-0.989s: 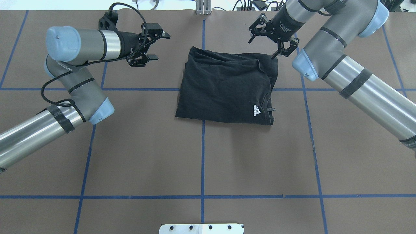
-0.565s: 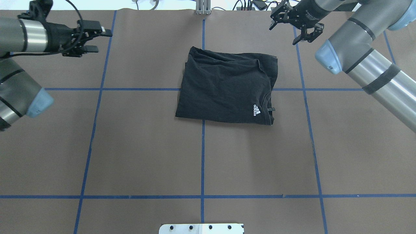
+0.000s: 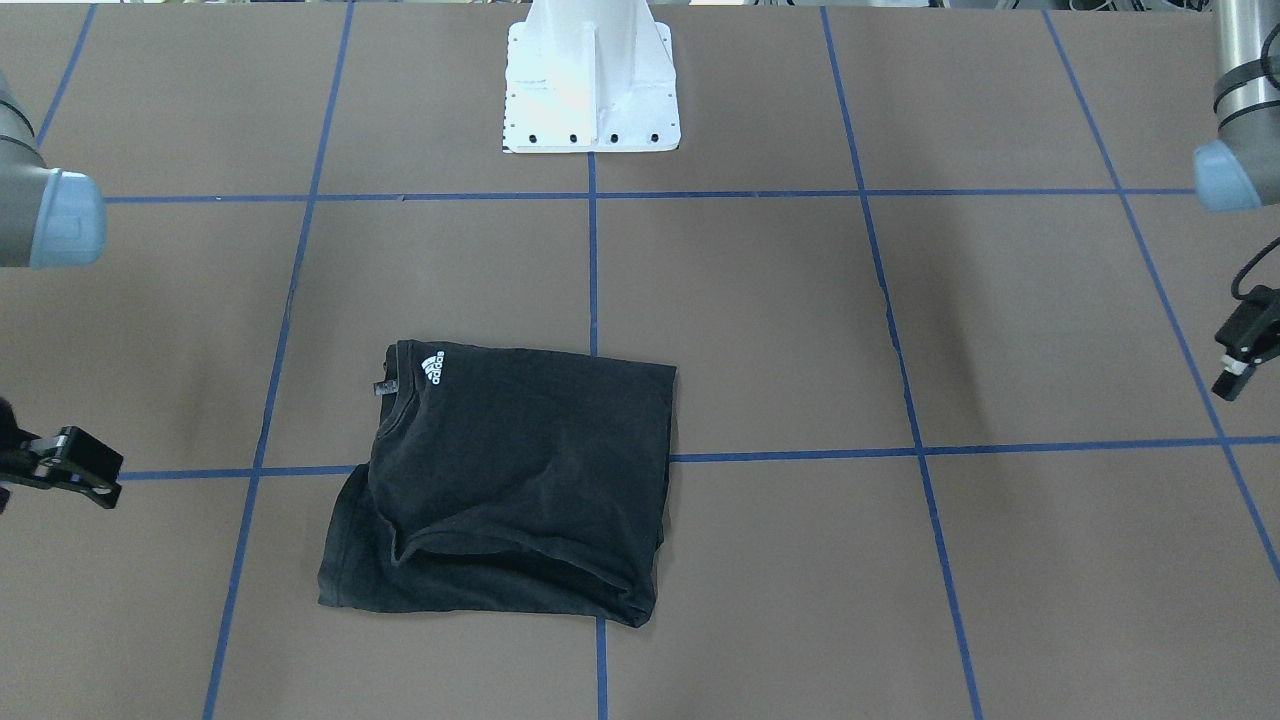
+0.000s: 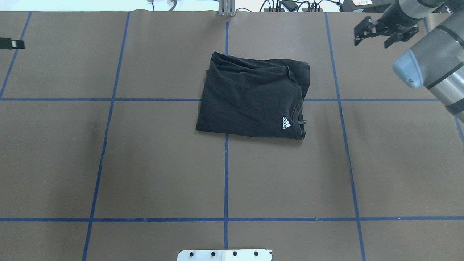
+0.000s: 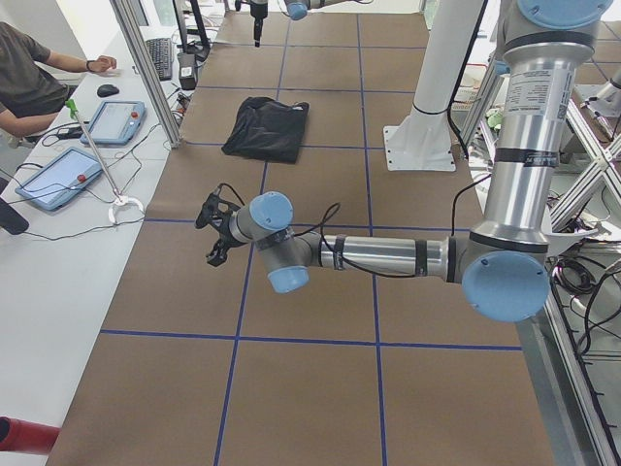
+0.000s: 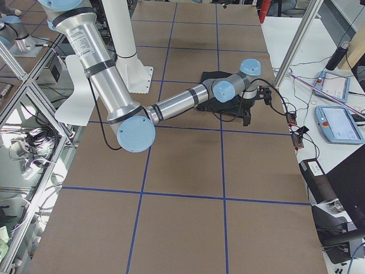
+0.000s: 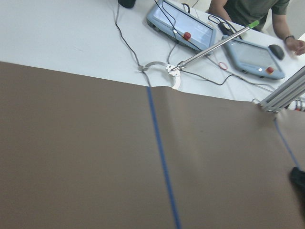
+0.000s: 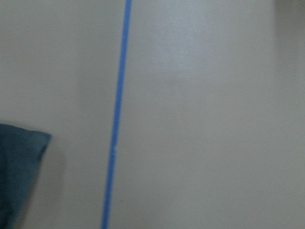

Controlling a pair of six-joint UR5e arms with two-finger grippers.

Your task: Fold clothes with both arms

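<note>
The folded T-shirt [image 4: 250, 98] lies flat on the table [image 4: 152, 163], straddling the centre tape line [image 4: 225, 174], with bare table all round. The right gripper [image 4: 373, 38] hangs spread near the far right corner. The left gripper [image 4: 11, 43] barely shows at the left edge, its fingers spread too.

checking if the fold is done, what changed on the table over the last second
Both tools pulled back from the black T-shirt. The left tool swung out to the overhead view's left edge. The right tool withdrew toward that view's far right corner, its fingers apart as before. Neither took hold of anything. The T-shirt stayed folded in the same spot.
</note>
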